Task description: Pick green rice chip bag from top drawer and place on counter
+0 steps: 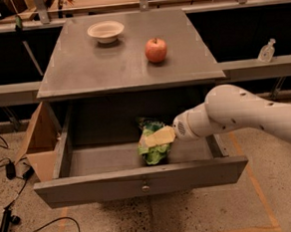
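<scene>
The green rice chip bag (153,152) lies crinkled inside the open top drawer (140,180), right of its middle. My gripper (156,138) reaches in from the right on a white arm and sits right over the bag's upper part, its yellowish fingers (162,136) covering part of the bag. The drawer's front panel carries a small round knob (146,189). The grey counter (126,59) lies above the drawer.
A red apple (156,50) and a white bowl (105,31) stand on the counter. A cardboard box (37,145) sits on the floor left of the drawer. Cables (9,172) lie at the lower left. A small clear bottle (266,52) stands on the right ledge.
</scene>
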Robot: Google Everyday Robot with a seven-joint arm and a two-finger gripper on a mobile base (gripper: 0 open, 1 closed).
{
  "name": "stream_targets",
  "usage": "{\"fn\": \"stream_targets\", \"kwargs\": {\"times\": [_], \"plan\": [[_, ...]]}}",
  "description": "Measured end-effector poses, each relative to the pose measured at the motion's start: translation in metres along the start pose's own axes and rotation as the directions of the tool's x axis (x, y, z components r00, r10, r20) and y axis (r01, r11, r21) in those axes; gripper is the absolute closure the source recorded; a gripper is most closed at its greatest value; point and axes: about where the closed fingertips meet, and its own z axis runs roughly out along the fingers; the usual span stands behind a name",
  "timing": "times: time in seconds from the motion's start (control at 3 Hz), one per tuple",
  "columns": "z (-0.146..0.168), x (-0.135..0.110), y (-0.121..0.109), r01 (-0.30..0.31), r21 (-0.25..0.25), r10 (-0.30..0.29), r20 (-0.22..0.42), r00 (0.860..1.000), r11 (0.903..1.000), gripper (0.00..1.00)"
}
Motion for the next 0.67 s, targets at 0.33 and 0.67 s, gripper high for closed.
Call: {"fn": "stream_targets", "kwargs": {"times": [0.33, 0.67], "plan": [[0.037, 0.000, -0.017, 0.003, 0.026, -0.004, 0.018, 1.000, 0.9997, 0.00], [0.071, 0.005, -0.016, 0.015, 0.005, -0.015, 0.009, 1.000, 0.9999, 0.16]]}}
